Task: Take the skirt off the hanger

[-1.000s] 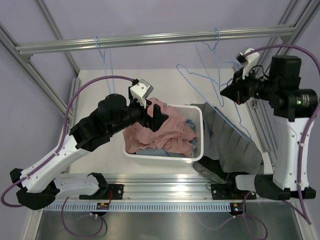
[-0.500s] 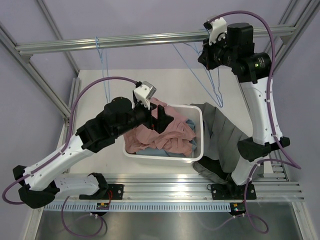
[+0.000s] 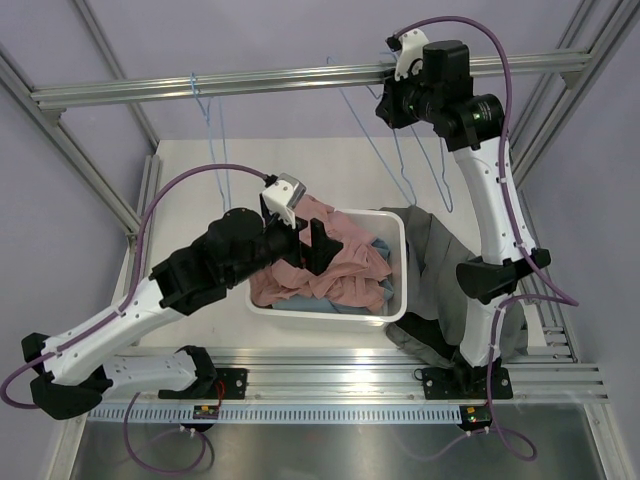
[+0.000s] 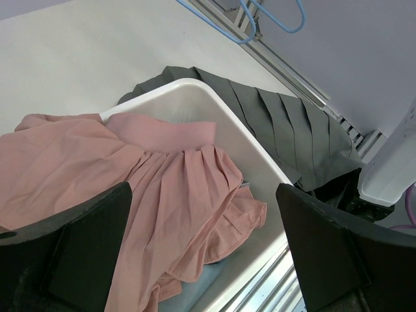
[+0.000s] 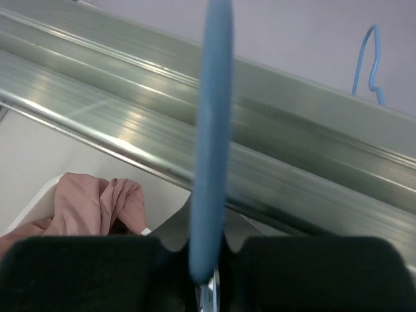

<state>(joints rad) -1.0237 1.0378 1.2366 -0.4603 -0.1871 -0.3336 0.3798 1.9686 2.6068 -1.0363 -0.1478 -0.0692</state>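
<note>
- The grey pleated fabric skirt (image 3: 437,255) is lying in a heap on the white tabletop (image 3: 250,170). It's outside the white plastic bin (image 3: 404,262), right up against its right wall. I can't see any hanger on it, so I'd say the removal itself is basically done.
- Key geometry: the right tool (image 3: 392,104) is way up by the silver aluminium rail (image 3: 250,82). From there the skirt is well below and toward the near edge. The skirt's long axis runs roughly far-to-near along the bin wall.
- The right tool is pinched on the thin light-blue wire hanger (image 5: 211,130). In the wrist view the wire rises out of the grip and crosses in front of the rail. My guess is the next move is hooking it back on, which depends on getting the hook above the rail.
- The left tool (image 3: 318,243) is the closer one to the skirt, just across the bin. Its jaws are spread wide and hold nothing, hovering over the pink pleated skirt (image 3: 340,268) piled in the bin.
- Looks: the grey skirt is dull grey-green with crisp pleats fanned out, lying limp. Part of it is hidden behind the right arm (image 3: 490,205).
</note>
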